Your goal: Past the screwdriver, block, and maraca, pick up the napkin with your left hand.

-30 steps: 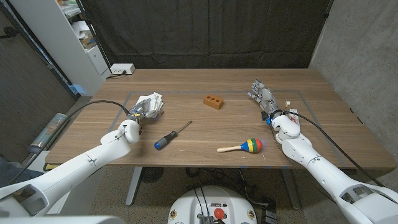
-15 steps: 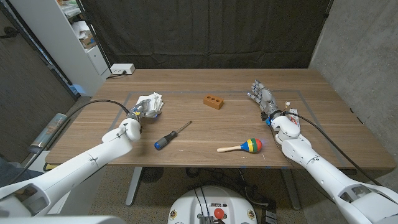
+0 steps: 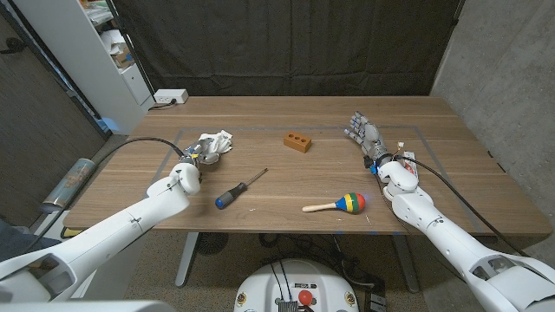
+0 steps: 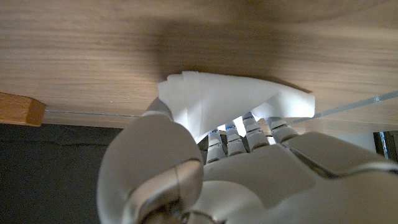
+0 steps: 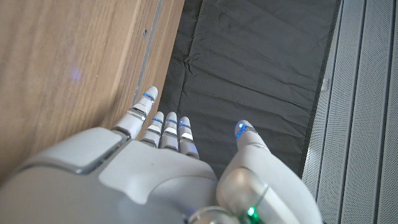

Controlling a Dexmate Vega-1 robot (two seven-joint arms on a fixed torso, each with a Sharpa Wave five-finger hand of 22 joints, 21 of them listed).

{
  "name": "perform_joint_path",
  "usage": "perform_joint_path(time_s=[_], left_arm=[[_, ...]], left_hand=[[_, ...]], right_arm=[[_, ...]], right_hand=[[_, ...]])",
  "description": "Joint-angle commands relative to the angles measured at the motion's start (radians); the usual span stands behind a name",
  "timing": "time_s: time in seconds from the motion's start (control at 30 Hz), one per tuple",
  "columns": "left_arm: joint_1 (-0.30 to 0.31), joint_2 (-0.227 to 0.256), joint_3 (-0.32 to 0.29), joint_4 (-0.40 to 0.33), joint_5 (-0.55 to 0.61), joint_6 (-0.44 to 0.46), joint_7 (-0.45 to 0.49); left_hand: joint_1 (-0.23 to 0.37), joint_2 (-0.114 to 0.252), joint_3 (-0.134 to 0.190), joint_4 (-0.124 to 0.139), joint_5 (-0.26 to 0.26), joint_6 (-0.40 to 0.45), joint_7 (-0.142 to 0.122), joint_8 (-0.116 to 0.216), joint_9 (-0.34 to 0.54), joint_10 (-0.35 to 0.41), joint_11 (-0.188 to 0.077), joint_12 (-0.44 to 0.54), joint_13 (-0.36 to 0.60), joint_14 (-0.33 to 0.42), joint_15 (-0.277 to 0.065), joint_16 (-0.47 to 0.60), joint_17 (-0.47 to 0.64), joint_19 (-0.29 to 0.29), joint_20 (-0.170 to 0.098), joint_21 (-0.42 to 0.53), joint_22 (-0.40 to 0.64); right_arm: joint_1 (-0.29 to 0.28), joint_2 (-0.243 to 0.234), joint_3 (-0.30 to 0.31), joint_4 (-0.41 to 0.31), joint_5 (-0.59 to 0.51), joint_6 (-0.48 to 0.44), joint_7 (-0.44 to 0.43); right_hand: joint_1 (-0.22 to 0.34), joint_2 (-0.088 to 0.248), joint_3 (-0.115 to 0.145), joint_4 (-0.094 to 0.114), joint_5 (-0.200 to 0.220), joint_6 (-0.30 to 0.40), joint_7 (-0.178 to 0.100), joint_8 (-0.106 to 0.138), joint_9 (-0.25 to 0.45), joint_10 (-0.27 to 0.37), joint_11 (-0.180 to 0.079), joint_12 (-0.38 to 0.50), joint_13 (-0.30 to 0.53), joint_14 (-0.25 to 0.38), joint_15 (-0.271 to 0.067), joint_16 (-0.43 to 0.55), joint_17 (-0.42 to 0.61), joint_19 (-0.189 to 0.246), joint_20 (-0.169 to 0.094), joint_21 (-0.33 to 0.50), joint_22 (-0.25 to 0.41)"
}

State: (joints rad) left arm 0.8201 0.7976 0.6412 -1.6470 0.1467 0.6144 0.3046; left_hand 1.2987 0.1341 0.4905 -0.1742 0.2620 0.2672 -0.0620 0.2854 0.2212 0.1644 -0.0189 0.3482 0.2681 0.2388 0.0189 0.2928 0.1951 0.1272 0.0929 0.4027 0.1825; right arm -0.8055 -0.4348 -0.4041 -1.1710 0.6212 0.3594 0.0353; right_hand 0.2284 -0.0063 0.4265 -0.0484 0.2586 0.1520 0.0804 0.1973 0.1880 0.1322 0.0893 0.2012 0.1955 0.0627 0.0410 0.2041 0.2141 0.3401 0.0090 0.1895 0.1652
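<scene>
The white crumpled napkin (image 3: 215, 141) is bunched in my left hand (image 3: 199, 155) at the table's left side; in the left wrist view my fingers (image 4: 231, 138) curl around the napkin (image 4: 217, 102) just off the wood. A blue-handled screwdriver (image 3: 237, 190) lies close by, nearer the front edge. The orange block (image 3: 297, 141) with three holes sits mid-table, and its corner (image 4: 18, 109) shows in the left wrist view. The striped maraca (image 3: 340, 204) lies near the front edge. My right hand (image 3: 364, 135) (image 5: 168, 168) waits at the right with fingers spread, holding nothing.
A white power strip (image 3: 170, 95) lies at the back left corner. A black cable (image 3: 143, 142) loops over the table to my left wrist. Thin tape lines (image 3: 416, 130) mark a rectangle on the wood. A white shelf (image 3: 104, 52) stands beyond the left edge.
My left hand's fingers have closed in on the napkin, squeezing it into a smaller bunch, and the hand has shifted slightly down. The right arm has stayed still.
</scene>
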Motion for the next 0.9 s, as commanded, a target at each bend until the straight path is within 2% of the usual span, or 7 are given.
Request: perform_joint_path(time_s=[0.03,0.17,0.23,0.33,0.43,0.57,0.9], left_arm=[[0.015,-0.042,-0.013,0.004,-0.011,0.023,0.099],[0.029,-0.061,-0.031,-0.005,-0.008,0.033,0.158],[0.035,-0.063,-0.045,-0.011,-0.022,0.022,0.165],[0.037,-0.061,-0.046,-0.023,-0.011,0.037,0.186],[0.034,-0.06,-0.048,-0.034,-0.017,0.063,0.179],[0.035,-0.045,-0.047,-0.049,-0.019,0.07,0.169],[0.041,-0.035,-0.058,-0.076,-0.015,0.096,0.191]], left_hand=[[0.088,-0.003,0.018,-0.016,0.029,0.094,0.008,0.038,0.026,0.062,-0.003,0.046,0.037,0.158,-0.014,0.122,0.168,0.625,0.084,0.077,0.018],[0.18,-0.006,0.033,-0.014,0.069,0.203,0.041,0.088,0.06,0.147,-0.007,0.11,0.085,0.266,-0.044,0.182,0.239,0.674,0.013,0.145,0.03],[0.209,-0.01,0.032,-0.01,0.088,0.262,0.061,0.117,0.084,0.187,-0.014,0.142,0.114,0.328,-0.064,0.207,0.276,0.719,-0.046,0.202,0.039],[0.24,-0.017,0.034,-0.009,0.112,0.336,0.082,0.157,0.12,0.231,-0.034,0.174,0.153,0.397,-0.092,0.239,0.328,0.758,-0.107,0.273,0.044],[0.251,-0.025,0.023,-0.006,0.125,0.376,0.089,0.185,0.151,0.259,-0.04,0.183,0.181,0.44,-0.113,0.28,0.378,0.777,-0.144,0.318,0.041],[0.255,-0.026,0.024,-0.005,0.132,0.38,0.089,0.192,0.163,0.262,-0.038,0.182,0.193,0.444,-0.115,0.287,0.393,0.78,-0.152,0.334,0.039],[0.239,-0.026,0.025,0.006,0.143,0.375,0.083,0.197,0.182,0.25,-0.037,0.174,0.212,0.429,-0.106,0.28,0.409,0.761,-0.143,0.355,0.035]], right_arm=[[0.009,0.004,0.004,0.016,0.006,0.008,0.013],[0.009,0.003,0.005,0.016,0.008,0.007,0.015],[0.009,0.001,0.006,0.015,0.009,0.007,0.017],[0.01,0.0,0.007,0.015,0.01,0.008,0.019],[0.012,-0.001,0.008,0.015,0.01,0.009,0.021],[0.014,0.001,0.008,0.02,0.011,0.012,0.025],[0.016,0.003,0.007,0.021,0.01,0.015,0.027]], right_hand=[[-0.002,0.007,0.003,-0.002,0.005,0.007,-0.006,0.001,0.003,0.008,0.003,0.001,0.001,0.007,0.003,0.006,0.002,0.007,0.006,0.001,0.005],[-0.002,0.007,0.003,-0.003,0.005,0.007,-0.006,0.001,0.003,0.009,0.002,0.002,0.001,0.008,0.003,0.006,0.002,0.006,0.007,0.001,0.005],[-0.002,0.007,0.003,-0.003,0.005,0.009,-0.006,0.002,0.003,0.01,0.002,0.002,0.001,0.009,0.005,0.006,0.002,0.006,0.006,0.001,0.005],[-0.002,0.008,0.003,-0.003,0.005,0.009,-0.006,0.002,0.003,0.01,0.003,0.002,0.001,0.008,0.004,0.006,0.002,0.007,0.006,0.001,0.005],[-0.002,0.008,0.003,-0.003,0.005,0.009,-0.006,0.002,0.003,0.01,0.003,0.002,0.001,0.008,0.003,0.006,0.002,0.007,0.006,0.001,0.005],[-0.002,0.008,0.003,-0.004,0.005,0.009,-0.006,0.002,0.003,0.01,0.003,0.001,0.001,0.008,0.004,0.006,0.002,0.007,0.006,0.001,0.005],[-0.003,0.008,0.002,-0.005,0.005,0.009,-0.005,0.002,0.003,0.01,0.003,0.001,0.001,0.009,0.004,0.006,0.002,0.007,0.006,0.002,0.005]])
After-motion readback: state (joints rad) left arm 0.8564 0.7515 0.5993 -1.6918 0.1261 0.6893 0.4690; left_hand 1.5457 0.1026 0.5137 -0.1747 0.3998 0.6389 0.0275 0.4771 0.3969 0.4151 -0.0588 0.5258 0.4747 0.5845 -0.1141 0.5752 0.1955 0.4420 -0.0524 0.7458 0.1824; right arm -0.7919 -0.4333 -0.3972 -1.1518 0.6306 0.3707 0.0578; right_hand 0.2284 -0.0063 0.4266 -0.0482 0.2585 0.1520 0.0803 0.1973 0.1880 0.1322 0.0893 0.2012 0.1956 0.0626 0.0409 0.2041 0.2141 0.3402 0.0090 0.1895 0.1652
